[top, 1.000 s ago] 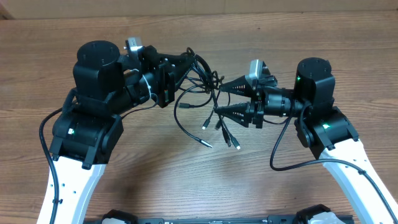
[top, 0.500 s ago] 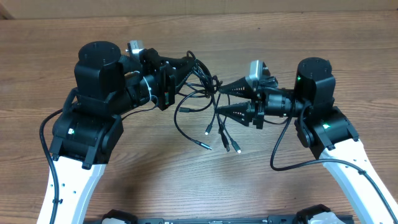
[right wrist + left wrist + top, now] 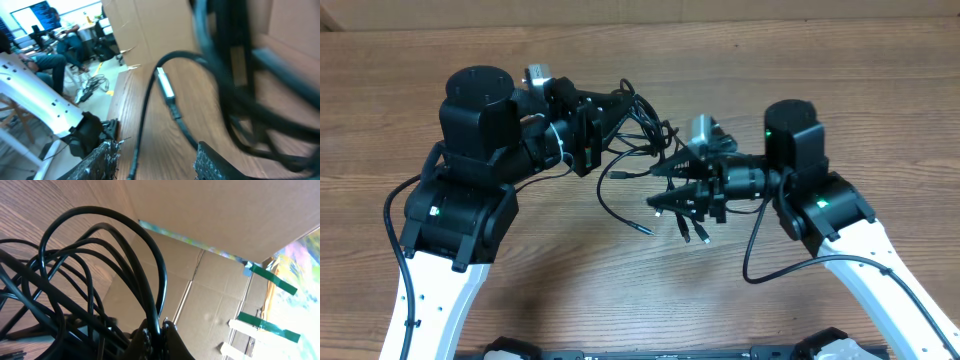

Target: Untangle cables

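The cables (image 3: 642, 135) are thin black cords in a tangled bundle held above the wooden table, between the two arms. My left gripper (image 3: 620, 104) is shut on one strand at the top of the bundle; the left wrist view shows its jaws (image 3: 158, 332) pinching a black cord, with loops (image 3: 100, 245) arching above. Loose ends with plugs (image 3: 686, 232) hang down toward the table. My right gripper (image 3: 665, 187) is open, its fingers on either side of the hanging strands. In the right wrist view a thin strand (image 3: 139, 145) runs between the open fingers (image 3: 160, 162), and a silver-tipped plug (image 3: 165, 84) shows ahead.
A cardboard wall (image 3: 720, 10) runs along the table's far edge. The thicker black cable (image 3: 760, 250) of the right arm loops below that arm. The wooden table (image 3: 620, 290) lies under the hanging plugs.
My right arm has moved left, bringing its open fingers in around the hanging strands. The left gripper has kept its hold and stayed in place; the loose ends have swung slightly.
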Available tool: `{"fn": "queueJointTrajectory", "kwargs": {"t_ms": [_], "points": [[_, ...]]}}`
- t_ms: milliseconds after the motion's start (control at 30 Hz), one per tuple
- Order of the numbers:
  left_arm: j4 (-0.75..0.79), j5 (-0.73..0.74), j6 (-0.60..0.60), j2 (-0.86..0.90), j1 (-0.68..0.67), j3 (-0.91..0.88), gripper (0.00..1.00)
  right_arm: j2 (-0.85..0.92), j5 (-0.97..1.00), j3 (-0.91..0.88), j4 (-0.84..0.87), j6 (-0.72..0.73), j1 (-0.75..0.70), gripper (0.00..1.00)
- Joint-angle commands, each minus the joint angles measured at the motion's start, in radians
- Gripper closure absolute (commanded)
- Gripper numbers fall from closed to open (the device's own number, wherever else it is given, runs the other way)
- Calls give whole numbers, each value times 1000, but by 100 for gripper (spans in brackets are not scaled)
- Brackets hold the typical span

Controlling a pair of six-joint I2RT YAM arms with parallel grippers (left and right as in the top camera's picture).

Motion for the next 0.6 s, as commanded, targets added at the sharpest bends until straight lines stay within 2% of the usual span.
{"fn": "queueJointTrajectory", "kwargs": {"t_ms": [0,200,300,567], "points": [[12,3,-17,2,-7,23,96,8,-8,15,2,0,34,52],[11,5,-17,2,-8,23,96,8,10,15,-10,0,80,53],[11,14,-13,2,-7,23,96,8,81,15,-30,0,80,63],[6,-14,25,2,-7,23,96,8,292,15,-8,243,75,64]]}}
